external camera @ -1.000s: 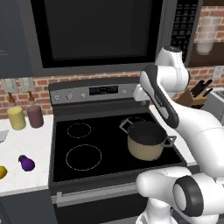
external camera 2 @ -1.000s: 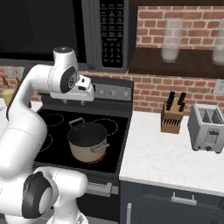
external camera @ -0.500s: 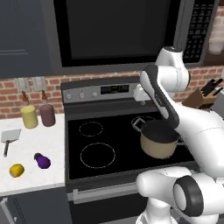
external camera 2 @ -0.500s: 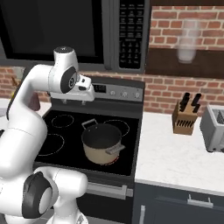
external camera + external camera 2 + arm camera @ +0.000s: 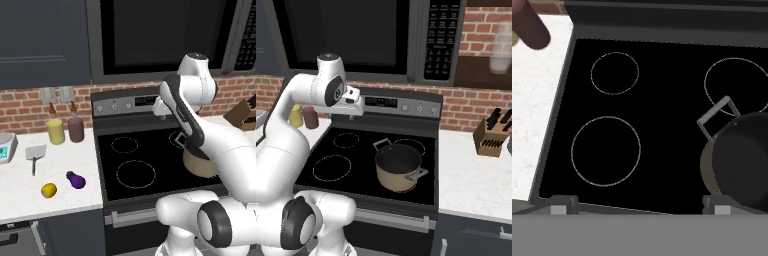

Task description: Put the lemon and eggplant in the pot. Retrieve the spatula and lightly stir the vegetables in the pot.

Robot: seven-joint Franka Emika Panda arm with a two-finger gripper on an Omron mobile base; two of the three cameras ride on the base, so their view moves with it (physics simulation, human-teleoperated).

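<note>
White counter (image 5: 20,195) holds spatula (image 5: 35,155), handle toward the front edge.

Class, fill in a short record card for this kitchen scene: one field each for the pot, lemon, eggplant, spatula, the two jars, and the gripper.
pot: on the stove's front right burner area, nothing inside
lemon: on the white counter left of the stove, near its front edge
eggplant: on the counter, just right of the lemon, apart from it
spatula: flat on the counter behind the lemon
jars: yellow jar and maroon jar side by side by the brick wall
gripper: above the stove, holding nothing
</note>
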